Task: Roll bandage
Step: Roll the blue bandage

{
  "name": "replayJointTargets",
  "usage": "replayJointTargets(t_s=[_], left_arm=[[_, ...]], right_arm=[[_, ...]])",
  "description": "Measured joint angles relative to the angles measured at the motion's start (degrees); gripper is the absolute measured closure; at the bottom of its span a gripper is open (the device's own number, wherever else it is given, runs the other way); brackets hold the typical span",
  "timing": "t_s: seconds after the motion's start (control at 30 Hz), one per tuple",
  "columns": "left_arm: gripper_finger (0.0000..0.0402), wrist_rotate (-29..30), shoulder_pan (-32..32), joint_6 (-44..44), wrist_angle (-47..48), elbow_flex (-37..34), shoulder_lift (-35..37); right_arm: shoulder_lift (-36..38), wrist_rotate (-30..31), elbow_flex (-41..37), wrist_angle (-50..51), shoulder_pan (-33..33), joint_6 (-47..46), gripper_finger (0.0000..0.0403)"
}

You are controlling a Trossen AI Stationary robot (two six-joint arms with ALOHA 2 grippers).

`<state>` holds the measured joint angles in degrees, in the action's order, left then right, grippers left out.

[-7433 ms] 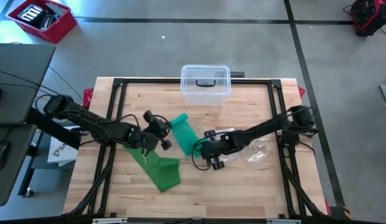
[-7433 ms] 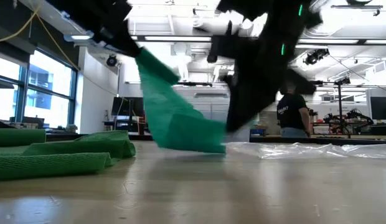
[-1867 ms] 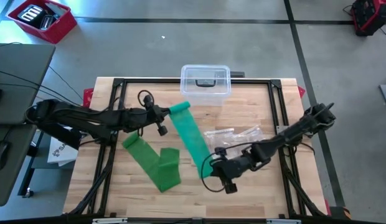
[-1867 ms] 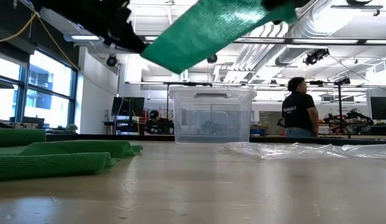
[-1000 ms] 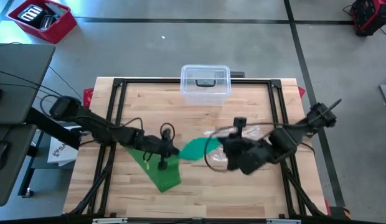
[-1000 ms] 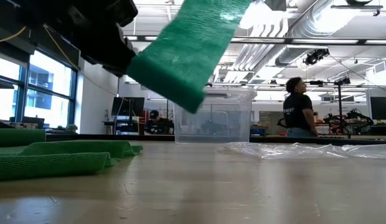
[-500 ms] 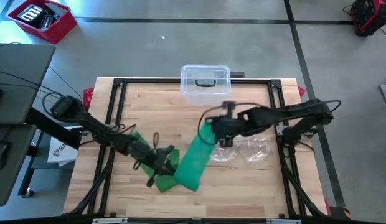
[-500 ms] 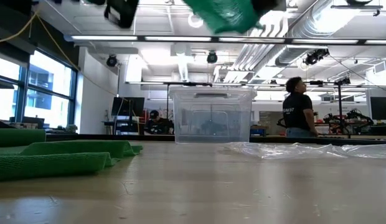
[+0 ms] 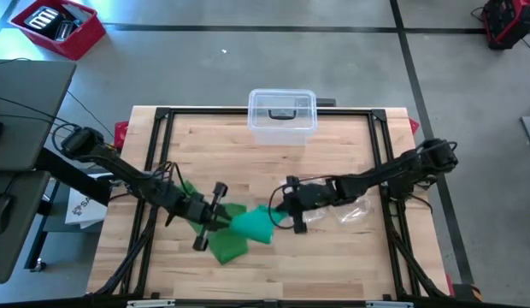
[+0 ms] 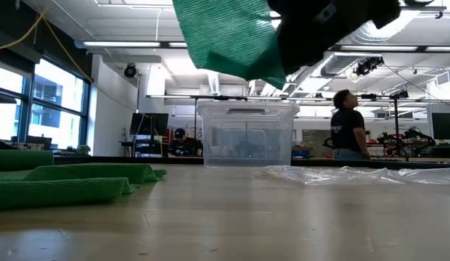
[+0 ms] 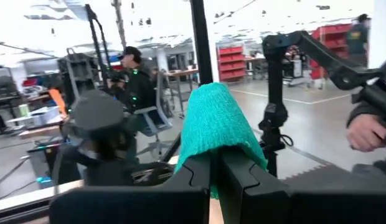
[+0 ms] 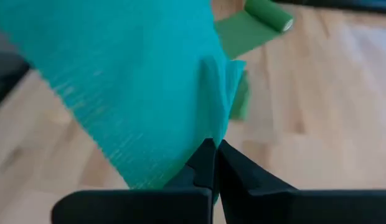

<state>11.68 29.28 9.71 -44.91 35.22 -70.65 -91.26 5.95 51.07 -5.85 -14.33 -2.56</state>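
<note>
A long green bandage (image 9: 250, 225) is held up between both grippers near the table's middle. A separate, darker green bandage lies folded on the wood (image 9: 224, 246), ending in a rolled end (image 12: 268, 15) toward the left. My left gripper (image 9: 224, 212) comes from the left and is shut on the strip. My right gripper (image 9: 278, 208) reaches in from the right and is shut on it too. In the low view the raised bandage (image 10: 228, 36) hangs high above the table, while the folded bandage (image 10: 65, 181) rests on the left. My left gripper pinches the bandage between its two shut fingers, and the strip drapes over the fingertips (image 11: 215, 134). The fingers lie about level, pointing toward the table's right. The held part is lifted clear. The rest hangs clear of the folded bandage on the table. My right gripper pinches a gathered fold of the bandage (image 12: 211, 134) between its shut fingers. It comes slanting down from the table's right. The strip spreads out ahead of the fingers, slack and clear of the wood.
A clear plastic box (image 9: 282, 111) stands at the table's far edge. Crumpled clear wrapping (image 9: 350, 210) lies to the right of the grippers. A black frame (image 9: 162, 115) runs around the table. A person (image 10: 346, 130) stands in the room beyond.
My right gripper has risen, tipping downward with its end of the bandage. My left gripper has risen and tipped up to about level. The raised stretch between them has bunched up short, and the folded bandage on the table has stayed put.
</note>
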Motion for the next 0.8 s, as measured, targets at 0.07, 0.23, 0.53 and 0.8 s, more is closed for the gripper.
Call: replayJointTargets(t_s=[0.07, 0.23, 0.53, 0.8], left_arm=[[0.0401, 1.4, 0.0, 0.0, 0.0, 0.0, -0.1], [0.0401, 5.2, 0.0, -1.7, 0.1, 0.0, -1.6], [0.0401, 14.8, 0.9, -4.6, 3.7, 0.0, -2.8], [0.0401, 25.8, 0.6, -6.2, 10.5, 0.0, -2.8]], right_arm=[[0.0, -0.7, -0.2, 0.0, -0.4, -3.3, 0.0396], [0.0, -3.6, 1.2, 0.4, -1.1, -6.7, 0.0330], [0.0, 3.4, 15.7, 33.0, -2.9, -6.4, 0.0251], [0.1, 15.1, 21.0, 43.7, -11.9, -5.1, 0.0250]])
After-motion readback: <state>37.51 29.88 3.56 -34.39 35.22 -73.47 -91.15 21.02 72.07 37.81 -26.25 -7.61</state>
